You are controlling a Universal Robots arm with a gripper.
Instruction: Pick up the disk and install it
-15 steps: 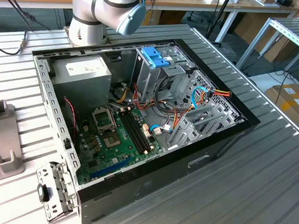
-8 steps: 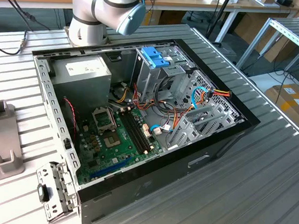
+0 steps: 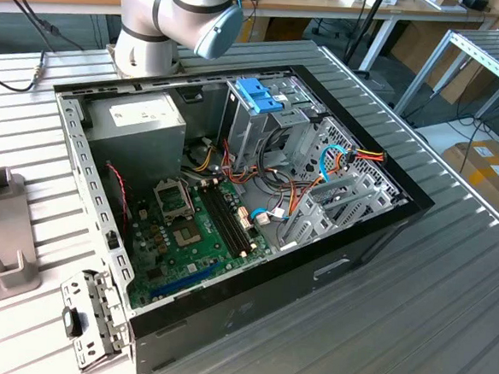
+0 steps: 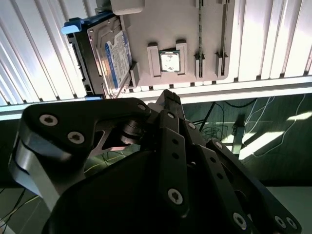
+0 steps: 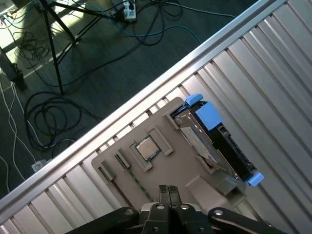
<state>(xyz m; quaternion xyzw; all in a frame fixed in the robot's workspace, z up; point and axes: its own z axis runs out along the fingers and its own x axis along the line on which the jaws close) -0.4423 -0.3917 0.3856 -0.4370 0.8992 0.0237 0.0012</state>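
A ribbed metal table (image 3: 412,318) stands in a workshop, with wooden desks behind it. At the exterior view's far left a grey holder (image 3: 5,247) lies on the table. Right of it an open PC case (image 3: 223,322) lies on its side, its green board (image 3: 195,234) facing up and a grey power supply (image 3: 138,124) in the far corner. The arm (image 3: 176,15) rises just behind the case. Further right inside the case a metal drive cage (image 3: 266,132) carries a blue bracket (image 3: 260,94), and loose red, yellow and blue wires (image 3: 346,155) run beside it. Past the table's right edge cardboard boxes (image 3: 490,170) sit on the floor. In both wrist views the gripper (image 5: 168,187) (image 4: 168,93) hangs above the holder (image 5: 170,170) (image 4: 185,24) with its fingers pressed together and nothing between them. The disk (image 5: 214,141) (image 4: 105,53), grey metal in a blue frame, stands on edge at one end of the holder, apart from the fingertips. A small square chip (image 5: 146,148) (image 4: 169,61) sits in a pocket of the holder next to the disk. Beyond the table's edge, cables (image 5: 58,112) trail over a dark floor.
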